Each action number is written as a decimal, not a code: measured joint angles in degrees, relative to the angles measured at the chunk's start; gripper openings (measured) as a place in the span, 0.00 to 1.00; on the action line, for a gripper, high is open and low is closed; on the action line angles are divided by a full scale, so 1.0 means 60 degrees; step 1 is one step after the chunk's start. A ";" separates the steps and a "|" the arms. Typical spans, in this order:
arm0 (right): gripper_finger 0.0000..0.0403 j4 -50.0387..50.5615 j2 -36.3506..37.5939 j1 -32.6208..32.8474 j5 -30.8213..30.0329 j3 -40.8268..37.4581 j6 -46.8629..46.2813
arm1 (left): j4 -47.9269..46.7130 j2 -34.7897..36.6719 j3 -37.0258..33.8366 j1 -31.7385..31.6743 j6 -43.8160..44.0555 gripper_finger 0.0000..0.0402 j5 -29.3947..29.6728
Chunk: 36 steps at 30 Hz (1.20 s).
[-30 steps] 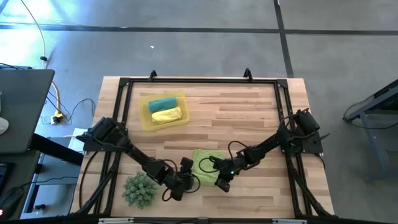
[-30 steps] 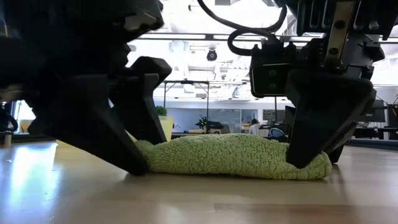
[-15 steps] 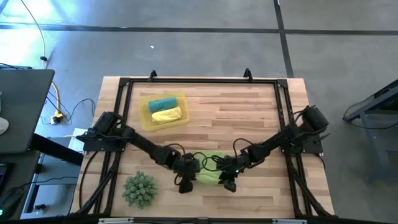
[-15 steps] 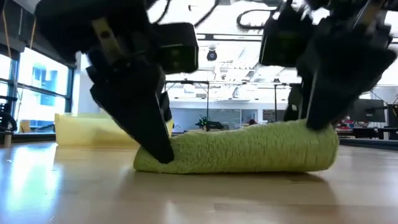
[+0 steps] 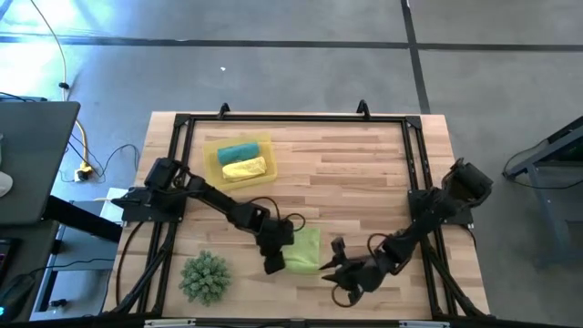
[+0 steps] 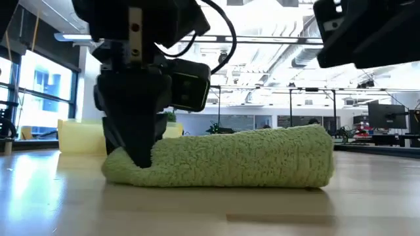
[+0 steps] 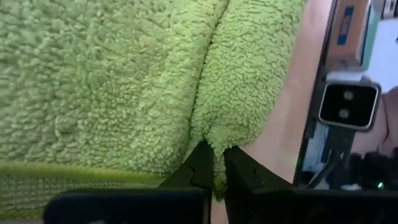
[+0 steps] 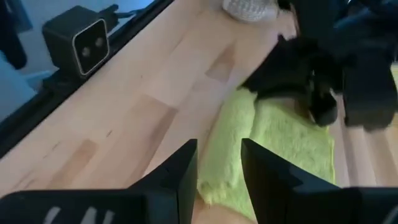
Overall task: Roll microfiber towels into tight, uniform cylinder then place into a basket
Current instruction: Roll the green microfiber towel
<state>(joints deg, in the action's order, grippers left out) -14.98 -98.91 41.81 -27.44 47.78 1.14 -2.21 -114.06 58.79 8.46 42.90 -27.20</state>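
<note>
Near table edge: right gripper sits just beside the lime green towel, not touching it, jaws parted and empty. Spiky green ball at the near left corner, well apart from the work.

Mid table: lime green towel lies mostly flat, one flap folded over, not yet a tight cylinder. Left gripper is at the towel's left end, jaws clenched on a pinch of its edge; the left wrist view shows the fabric caught between the fingertips.

Step in hand, by my reading: rolling the third towel. Next move calls for the right gripper to take the free end so both can turn the roll evenly.

Far left: basket holds the teal towel and yellow towel, both rolled, side by side. Little room left inside; the third roll must be tight to fit.
</note>
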 joint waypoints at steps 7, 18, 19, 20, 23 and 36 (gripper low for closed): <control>0.29 -0.0769 -0.1002 -0.0042 -0.0241 0.0009 0.0281 | -0.0056 0.0000 -0.0012 -0.0348 0.0622 0.01 0.0207; 0.29 -0.0503 -0.1360 -0.0473 -0.1040 0.0011 0.0634 | -0.0085 0.0000 -0.0004 -0.0337 0.0852 0.01 0.0328; 0.29 -0.0448 -0.1359 -0.0512 -0.0850 0.0013 0.0598 | -0.0089 0.0000 -0.0004 -0.0337 0.0852 0.01 0.0333; 0.29 -0.0396 -0.1359 -0.0543 -0.0701 0.0013 0.0562 | -0.0089 0.0000 -0.0004 -0.0337 0.0852 0.01 0.0339; 0.29 -0.0490 -0.1357 -0.0552 -0.0645 0.0013 0.0614 | -0.0089 0.0000 -0.0004 -0.0337 0.0834 0.01 0.0350; 0.29 0.0137 -0.1454 -0.0408 -0.1016 0.0040 -0.0392 | -0.0076 0.0000 -0.0001 -0.0337 0.0644 0.02 0.0361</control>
<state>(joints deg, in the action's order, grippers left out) -14.16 -107.64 39.37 -33.53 48.02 -1.21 -2.67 -114.06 58.78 6.44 46.76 -25.04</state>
